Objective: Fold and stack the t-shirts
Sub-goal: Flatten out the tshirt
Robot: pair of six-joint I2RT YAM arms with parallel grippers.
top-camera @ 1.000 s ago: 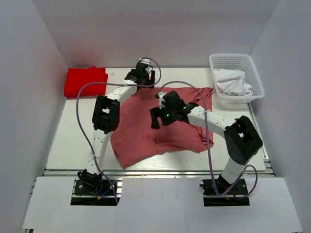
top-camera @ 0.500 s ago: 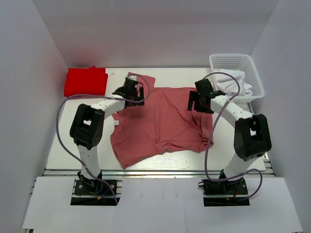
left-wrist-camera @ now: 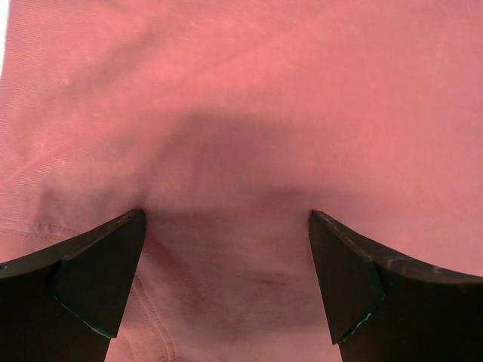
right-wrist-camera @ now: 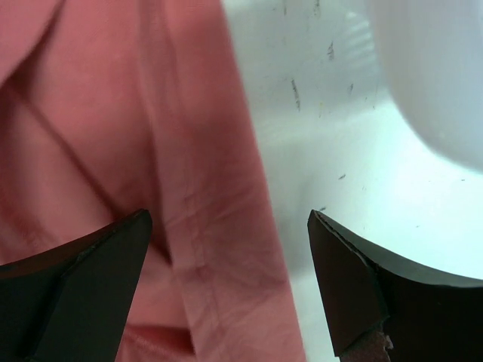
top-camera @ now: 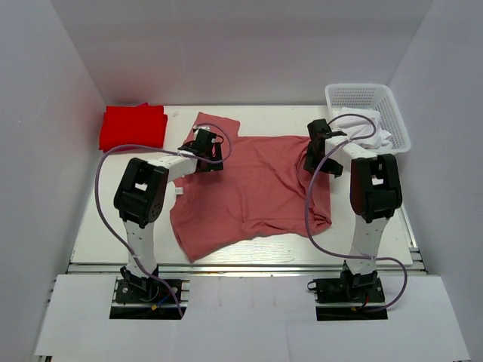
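Here, the white table (top-camera: 98,219) carries a pink tee (top-camera: 256,188) spread mostly flat across its middle, its near right corner rumpled. A red tee (top-camera: 133,127) lies folded at the far left corner, well apart from the pink one. A basket (top-camera: 367,94) at the far right holds crumpled white cloth (top-camera: 362,128). The left fingers (left-wrist-camera: 83,279) stand wide apart, empty, low over the pink tee by its far left sleeve. The right fingers (right-wrist-camera: 355,286), also wide apart and empty, hang over the pink tee's far right edge, where cloth meets bare table.
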